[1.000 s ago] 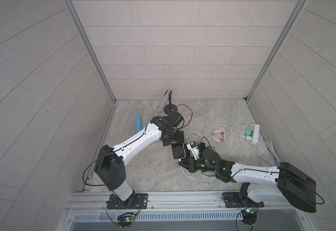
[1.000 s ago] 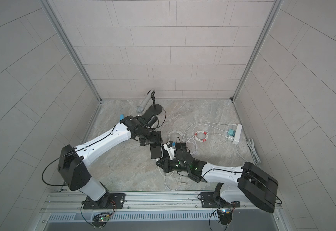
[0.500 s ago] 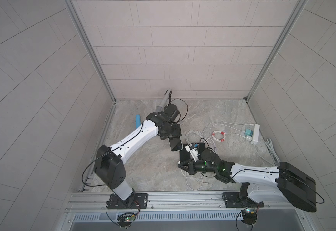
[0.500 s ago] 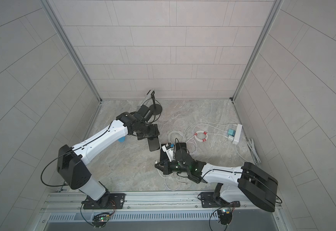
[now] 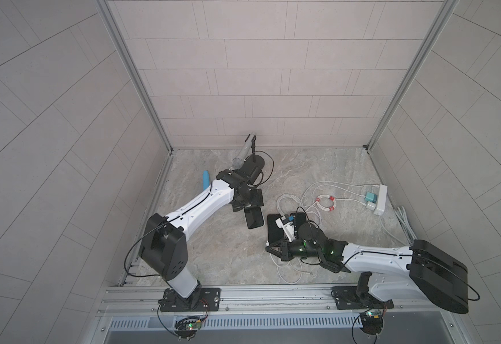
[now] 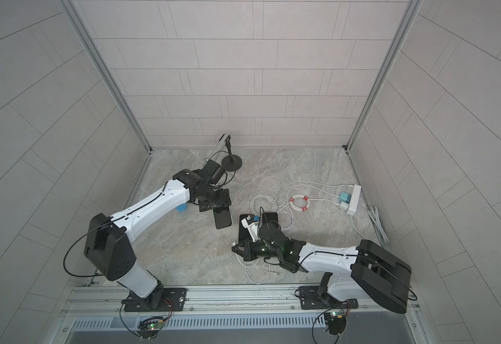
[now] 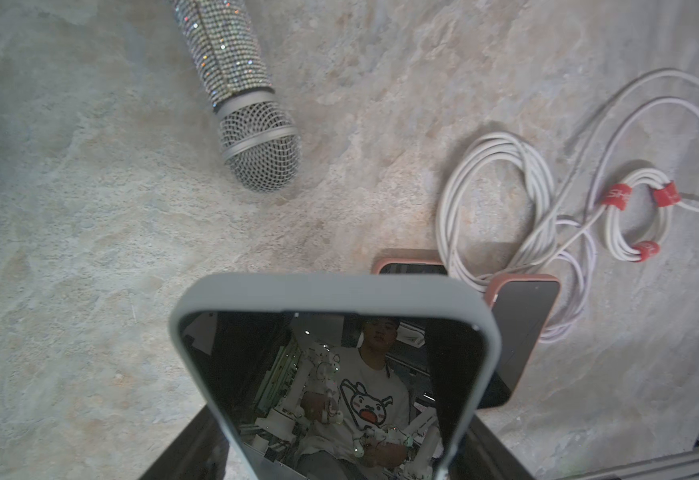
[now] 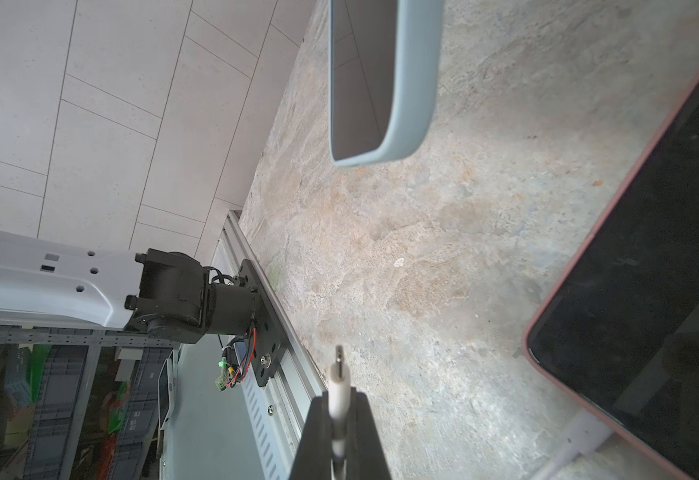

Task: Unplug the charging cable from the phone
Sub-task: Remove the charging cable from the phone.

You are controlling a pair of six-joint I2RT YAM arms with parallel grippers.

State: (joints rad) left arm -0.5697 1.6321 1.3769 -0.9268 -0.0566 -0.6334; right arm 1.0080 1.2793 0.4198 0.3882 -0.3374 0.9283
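Note:
My left gripper (image 5: 247,205) (image 6: 216,205) (image 7: 339,455) is shut on one end of the phone (image 5: 254,219) (image 6: 222,219) (image 7: 331,374), which has a dark screen and a grey-blue case and is held just above the table. Its free end (image 8: 381,124) has nothing plugged in. My right gripper (image 5: 268,244) (image 6: 234,247) (image 8: 339,399) is shut on the white plug of the charging cable (image 8: 338,386). The plug's metal tip sticks out bare, well apart from the phone. The cable's slack (image 5: 283,272) lies under my right arm.
A pink-cased phone (image 8: 651,270) (image 7: 522,332) lies by my right gripper with a white cable in it, beside a second phone (image 5: 274,229). Coiled cables (image 5: 326,204), a power strip (image 5: 380,199), a glittery microphone (image 7: 240,83), a stand base (image 5: 256,162) and a blue object (image 5: 205,178) sit around.
My left arm has carried the phone to the left, away from the right gripper, and a gap has opened between phone and plug. My right gripper has stayed put with the plug.

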